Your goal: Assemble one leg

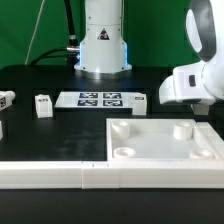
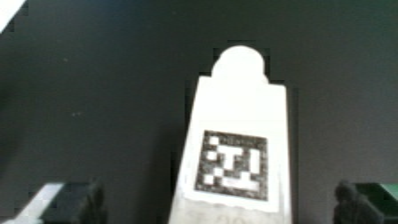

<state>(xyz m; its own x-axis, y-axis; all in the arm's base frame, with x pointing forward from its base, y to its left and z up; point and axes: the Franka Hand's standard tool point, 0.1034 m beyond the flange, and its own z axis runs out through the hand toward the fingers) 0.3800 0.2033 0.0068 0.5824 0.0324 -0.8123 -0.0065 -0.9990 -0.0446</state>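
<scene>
Both my fingers point(image 2: 63, 203) stand spread, one each side of the leg point(image 2: 237, 120), neither touching it; centred thus, closing should clamp it squarely.

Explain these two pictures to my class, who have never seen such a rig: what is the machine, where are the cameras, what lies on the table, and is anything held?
The machine is a white robot arm with a two-finger gripper. One picture comes from a camera off the arm, the other from a camera on its wrist. On the black table lie a big white square plastic tray with corner sockets, a thin flat white marker board and a small white stubby plastic leg with a marker tag. The wrist view shows another such leg between the open fingers, which stand apart from it: nothing is held.
</scene>
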